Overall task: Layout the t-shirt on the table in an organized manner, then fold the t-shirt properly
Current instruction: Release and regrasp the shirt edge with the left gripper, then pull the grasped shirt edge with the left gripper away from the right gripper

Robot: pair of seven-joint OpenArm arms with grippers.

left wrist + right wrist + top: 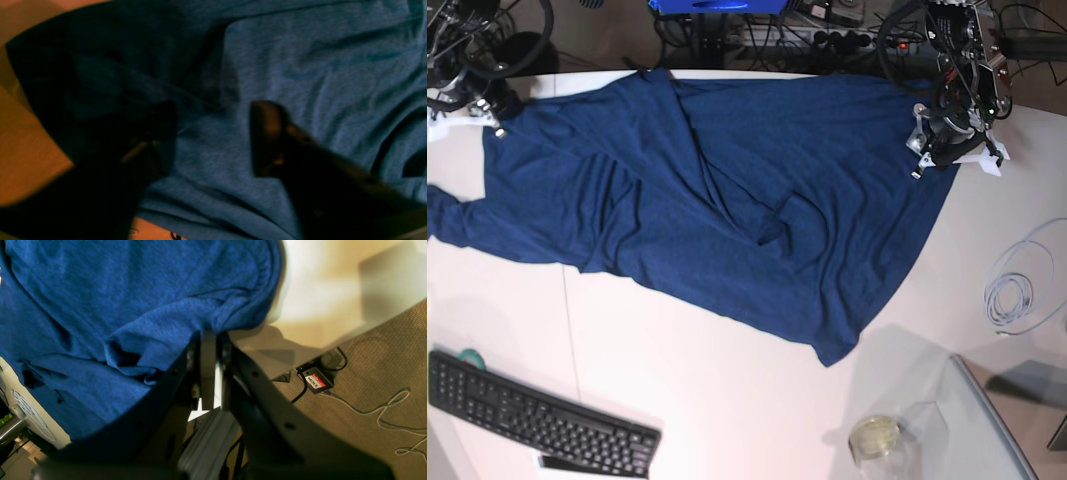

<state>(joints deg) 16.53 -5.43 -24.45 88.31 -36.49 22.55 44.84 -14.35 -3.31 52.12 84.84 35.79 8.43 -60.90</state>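
The t-shirt (717, 200) lay spread, creased, across the surface (727, 400) beyond the keyboard (537, 420). My left tool (213, 140) stood parted above it; my right tool (208, 340) pinched its edge. Soft, limp knit, I judged: best gripped at hems and corners.

Robotics lab, white table (727, 400) with keyboard (537, 415), power strip (827, 40), coiled cable (1012, 295), carpeted floor (377, 380)
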